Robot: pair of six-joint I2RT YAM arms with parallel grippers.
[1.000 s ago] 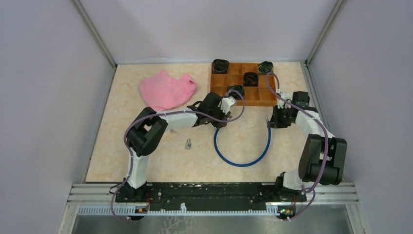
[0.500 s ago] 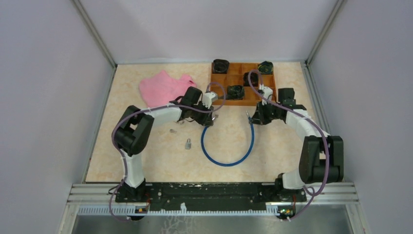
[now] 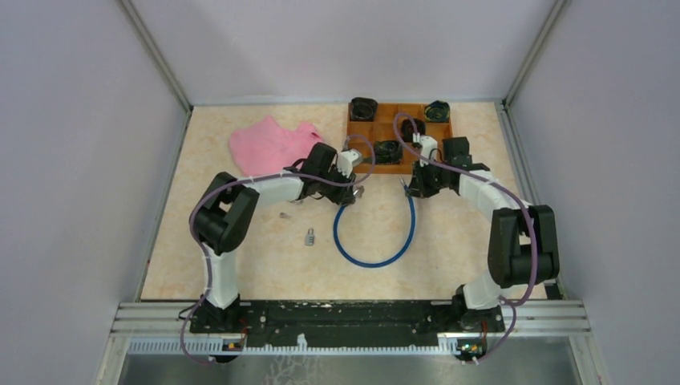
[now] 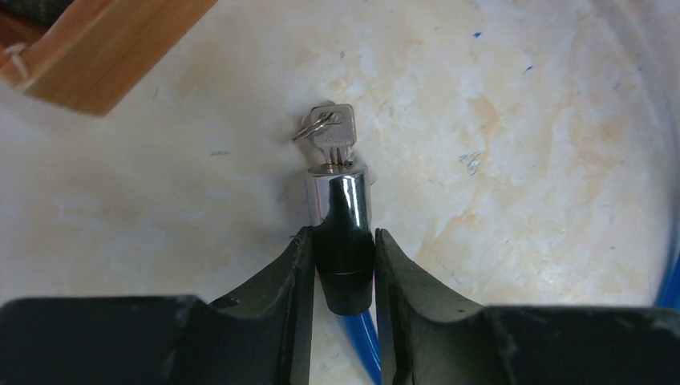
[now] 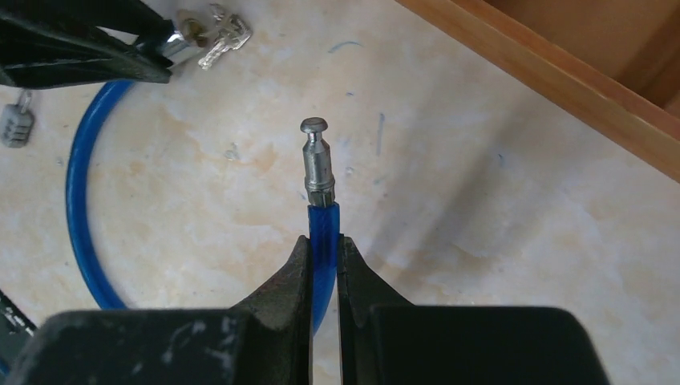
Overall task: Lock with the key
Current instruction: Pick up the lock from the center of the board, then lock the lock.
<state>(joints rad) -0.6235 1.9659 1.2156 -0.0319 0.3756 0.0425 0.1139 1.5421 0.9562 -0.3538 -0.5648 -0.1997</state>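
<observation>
Now the left tool (image 4: 343, 241) is clamped on the cable lock's barrel (image 4: 338, 196), key (image 4: 333, 132) seated in the end ahead of its tips; the right tool (image 5: 323, 245), nearly closed, pinches the blue cable (image 5: 323, 216) just behind its metal pin (image 5: 317, 160).

We see a blue cable lock (image 3: 373, 263) in an open loop, key (image 4: 335, 132) seated in its chrome cylinder (image 4: 337, 196), steel pin (image 5: 317, 160) apart.
</observation>
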